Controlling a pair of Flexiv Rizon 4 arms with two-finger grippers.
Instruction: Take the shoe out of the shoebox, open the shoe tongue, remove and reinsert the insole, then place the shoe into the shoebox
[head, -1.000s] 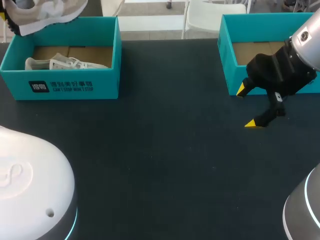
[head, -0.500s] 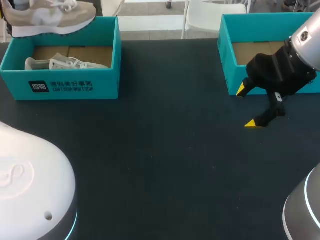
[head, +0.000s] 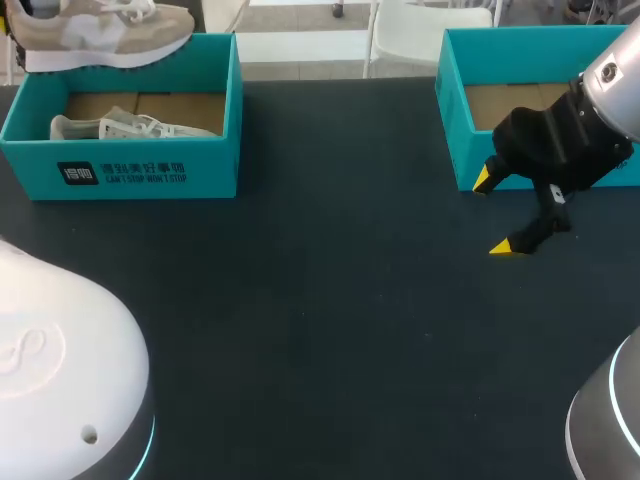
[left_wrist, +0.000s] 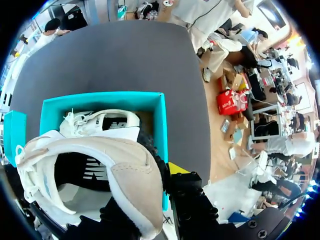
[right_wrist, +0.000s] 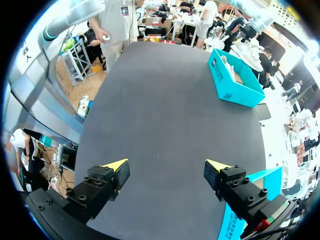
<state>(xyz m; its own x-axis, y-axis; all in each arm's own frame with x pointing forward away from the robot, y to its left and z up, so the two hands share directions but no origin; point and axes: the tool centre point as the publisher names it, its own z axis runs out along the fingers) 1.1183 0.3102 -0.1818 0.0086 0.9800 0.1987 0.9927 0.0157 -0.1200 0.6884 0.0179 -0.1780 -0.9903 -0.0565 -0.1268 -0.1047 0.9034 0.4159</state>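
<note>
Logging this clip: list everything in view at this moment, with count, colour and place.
left shoebox: 1, teal, far left of the table
right shoebox: 1, teal, far right of the table; only brown floor shows inside
white shoe: 1, white, lying inside the left shoebox
beige shoe: 1, beige and white, held in the air above the left shoebox
table: 1, dark
left tool: 1, black with yellow tips, shut on the beige shoe at its heel end
right tool: 1, black with yellow tips, open, beside the right shoebox's near wall
</note>
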